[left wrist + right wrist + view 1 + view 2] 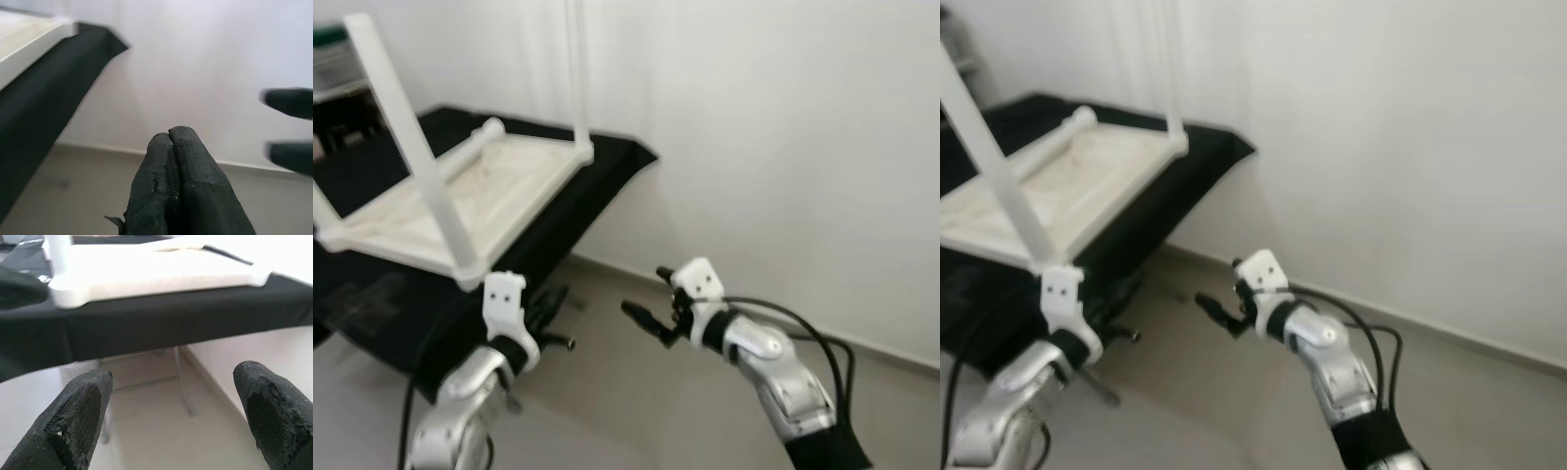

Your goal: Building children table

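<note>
Two silver metal robot arms with glossy rounded shells, black cables looping along each, white blocky wrist housings with small dark screw holes, left gripper (551,311) and right gripper (646,318) with long textured black fingers (80,418)

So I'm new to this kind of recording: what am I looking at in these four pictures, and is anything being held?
It is a humanoid robot with two silver arms, each ending in two black fingers. The two wide pictures come from the head camera, looking down. The other two come from cameras on the wrists, looking along the fingers. Ahead is a bench covered in black cloth. On it lies a white children's table turned upside down, with three legs standing up and a loose leg lying on it. The left gripper is shut on nothing, beside the bench edge. The right gripper is open and empty, over the floor, facing the bench. Nothing is held.
</note>
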Robot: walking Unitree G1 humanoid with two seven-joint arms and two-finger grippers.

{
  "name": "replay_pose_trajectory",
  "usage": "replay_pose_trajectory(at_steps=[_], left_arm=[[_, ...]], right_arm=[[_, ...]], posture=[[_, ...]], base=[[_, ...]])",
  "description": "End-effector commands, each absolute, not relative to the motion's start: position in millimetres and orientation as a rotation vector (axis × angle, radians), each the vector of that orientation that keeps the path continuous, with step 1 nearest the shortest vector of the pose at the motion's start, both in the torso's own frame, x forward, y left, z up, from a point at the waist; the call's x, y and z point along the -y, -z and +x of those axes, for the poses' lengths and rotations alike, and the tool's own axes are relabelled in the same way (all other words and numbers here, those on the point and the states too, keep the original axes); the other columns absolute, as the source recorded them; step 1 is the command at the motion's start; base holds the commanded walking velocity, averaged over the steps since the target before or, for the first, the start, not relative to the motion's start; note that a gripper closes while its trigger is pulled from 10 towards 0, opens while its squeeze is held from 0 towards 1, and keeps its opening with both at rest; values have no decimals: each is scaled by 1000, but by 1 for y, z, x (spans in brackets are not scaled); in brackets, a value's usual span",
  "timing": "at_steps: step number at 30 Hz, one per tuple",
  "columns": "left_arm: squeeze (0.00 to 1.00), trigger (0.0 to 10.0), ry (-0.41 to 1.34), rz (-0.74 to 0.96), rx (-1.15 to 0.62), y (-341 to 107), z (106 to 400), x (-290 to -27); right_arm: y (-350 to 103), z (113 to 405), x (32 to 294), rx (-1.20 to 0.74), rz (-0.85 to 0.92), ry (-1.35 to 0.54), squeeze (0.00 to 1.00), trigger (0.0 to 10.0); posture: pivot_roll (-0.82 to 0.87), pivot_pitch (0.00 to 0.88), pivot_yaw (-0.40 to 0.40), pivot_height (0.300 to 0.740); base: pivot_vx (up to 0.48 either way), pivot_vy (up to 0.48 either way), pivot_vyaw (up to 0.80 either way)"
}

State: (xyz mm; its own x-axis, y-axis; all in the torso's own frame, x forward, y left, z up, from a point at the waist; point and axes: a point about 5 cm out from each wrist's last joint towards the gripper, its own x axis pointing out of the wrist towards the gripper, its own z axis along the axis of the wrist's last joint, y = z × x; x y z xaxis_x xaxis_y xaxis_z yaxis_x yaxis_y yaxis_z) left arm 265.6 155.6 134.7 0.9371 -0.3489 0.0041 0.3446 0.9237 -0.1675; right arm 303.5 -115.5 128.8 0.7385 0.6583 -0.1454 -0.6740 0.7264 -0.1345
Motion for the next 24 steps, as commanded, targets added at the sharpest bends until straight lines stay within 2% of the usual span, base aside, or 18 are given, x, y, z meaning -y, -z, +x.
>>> replay_pose_trajectory(at_steps=[1, 13, 24], left_arm=[[0, 10000, 335, -160, -38, -133, 265, -163], [0, 10000, 337, -156, -42, -133, 265, -164], [0, 10000, 334, -166, -40, -133, 266, -163]], right_arm=[[-129, 302, 108, -78, -165, -762, 0, 10000], [-130, 302, 107, -69, -167, -773, 0, 10000], [-132, 300, 105, -59, -189, -835, 0, 10000]], posture=[[-58, 19, -20, 740], [-45, 19, -15, 740], [-49, 21, -26, 740]], base=[[300, 0, 0], [299, 0, 0], [298, 0, 774]])
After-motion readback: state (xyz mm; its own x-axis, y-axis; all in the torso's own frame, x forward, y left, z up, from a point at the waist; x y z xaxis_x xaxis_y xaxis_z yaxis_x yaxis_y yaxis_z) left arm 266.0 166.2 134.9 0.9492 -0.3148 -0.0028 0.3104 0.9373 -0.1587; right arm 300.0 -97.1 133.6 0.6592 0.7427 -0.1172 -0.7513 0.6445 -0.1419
